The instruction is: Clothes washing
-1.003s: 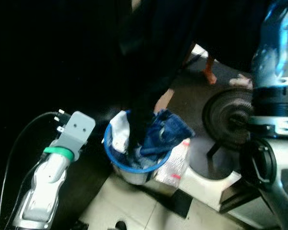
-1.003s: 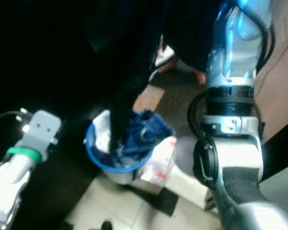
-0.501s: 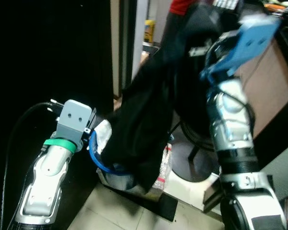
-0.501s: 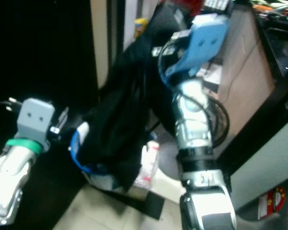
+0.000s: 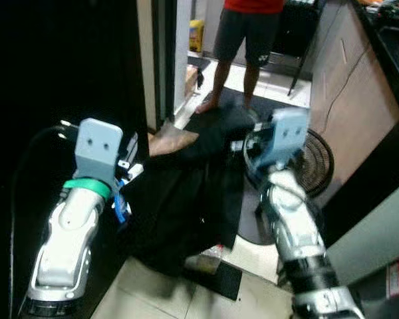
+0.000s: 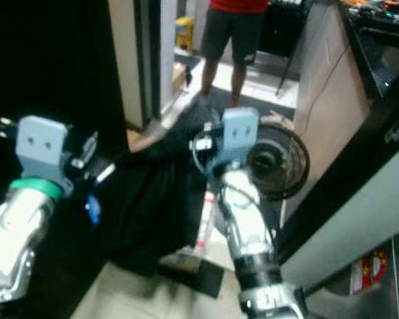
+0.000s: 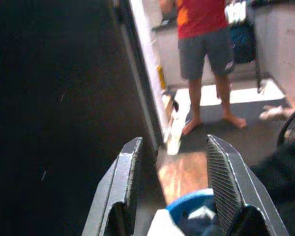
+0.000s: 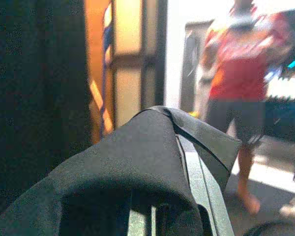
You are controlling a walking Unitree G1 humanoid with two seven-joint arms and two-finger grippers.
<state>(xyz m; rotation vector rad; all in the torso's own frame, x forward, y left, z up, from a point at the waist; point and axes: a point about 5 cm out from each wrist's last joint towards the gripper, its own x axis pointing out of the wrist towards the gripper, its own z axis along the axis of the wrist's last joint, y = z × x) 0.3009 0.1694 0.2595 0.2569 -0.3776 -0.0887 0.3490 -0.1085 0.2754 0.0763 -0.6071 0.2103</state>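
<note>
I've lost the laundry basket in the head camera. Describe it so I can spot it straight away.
Start at the dark doorway on the robot's left. Below it, the black garment held by the right gripper hangs over the basket. Look for its round blue rim, seen between the left gripper fingers.

The garment [image 5: 186, 206] hangs between the two arms, draped over the basket [image 7: 194, 204]; a fan [image 5: 319, 159] stands right of it, a person [image 5: 243, 40] behind it

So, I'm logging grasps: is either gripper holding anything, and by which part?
The right gripper holds the black garment by a fold draped over its fingers. The left gripper is open, holding nothing.
</note>
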